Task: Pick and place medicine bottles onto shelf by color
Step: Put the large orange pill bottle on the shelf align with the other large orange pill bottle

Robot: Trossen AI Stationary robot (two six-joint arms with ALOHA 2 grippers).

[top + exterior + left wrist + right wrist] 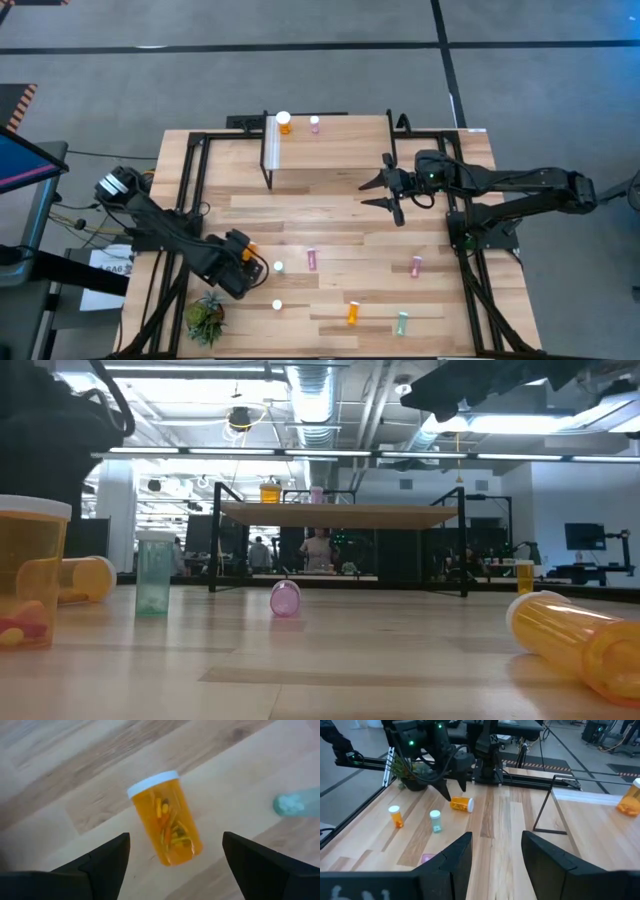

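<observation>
An orange medicine bottle (165, 822) with a white cap lies on its side on the table. My left gripper (175, 865) hangs over it, pointing steeply down, open, one finger on either side and clear of it. The right wrist view shows the same bottle (461, 803) just under that gripper (454, 791). The shelf (330, 150) stands at the far middle, with an orange bottle (284, 123) and a pink bottle (315, 124) upright near its far left end. My right gripper (385, 190) waits open by the shelf's near right corner.
Loose bottles lie in the near half: a green one (435, 821) and an orange one (396, 816) upright, a pink one (312, 259), another pink one (416, 266), an orange one (352, 313), a green one (402, 322). A potted plant (205, 318) stands at the near left corner.
</observation>
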